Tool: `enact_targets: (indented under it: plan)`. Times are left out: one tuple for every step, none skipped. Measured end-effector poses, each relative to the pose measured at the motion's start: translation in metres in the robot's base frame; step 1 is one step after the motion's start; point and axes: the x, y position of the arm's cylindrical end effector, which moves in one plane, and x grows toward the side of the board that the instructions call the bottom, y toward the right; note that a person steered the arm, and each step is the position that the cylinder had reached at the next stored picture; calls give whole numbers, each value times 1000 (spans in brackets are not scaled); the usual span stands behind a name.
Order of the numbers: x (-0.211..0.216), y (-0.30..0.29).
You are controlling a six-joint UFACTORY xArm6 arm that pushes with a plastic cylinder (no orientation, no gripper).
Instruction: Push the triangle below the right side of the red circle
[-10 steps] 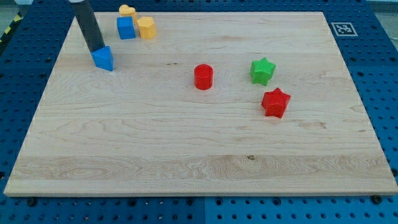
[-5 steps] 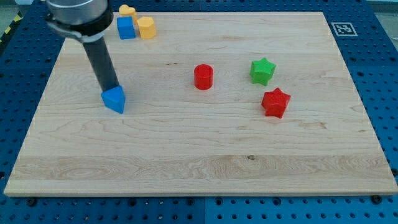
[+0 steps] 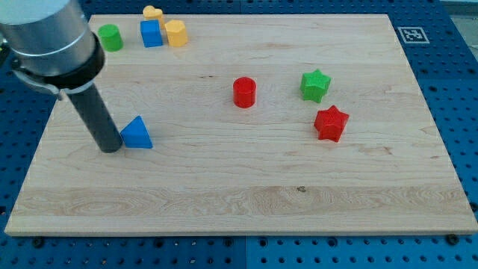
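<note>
The blue triangle point(image 3: 137, 134) lies on the wooden board at the view's left, well to the left of and below the red circle point(image 3: 244, 92). My tip point(image 3: 110, 148) rests on the board right against the triangle's left side. The dark rod rises from it up and to the left.
A green star point(image 3: 315, 85) and a red star point(image 3: 331, 123) lie right of the red circle. At the view's top left sit a green cylinder point(image 3: 110, 37), a blue cube point(image 3: 151, 33), a yellow hexagonal block point(image 3: 175, 33) and a yellow block point(image 3: 152, 13) behind them.
The blue triangle has slid down the board from the upper left. My tip moved down with it and now stands on its left side instead of above it. The green cylinder is uncovered.
</note>
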Motion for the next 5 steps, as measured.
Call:
enact_targets:
  plan:
    - [0, 31]
    - [-1, 43]
    - [-12, 27]
    - [-13, 27]
    - [-11, 45]
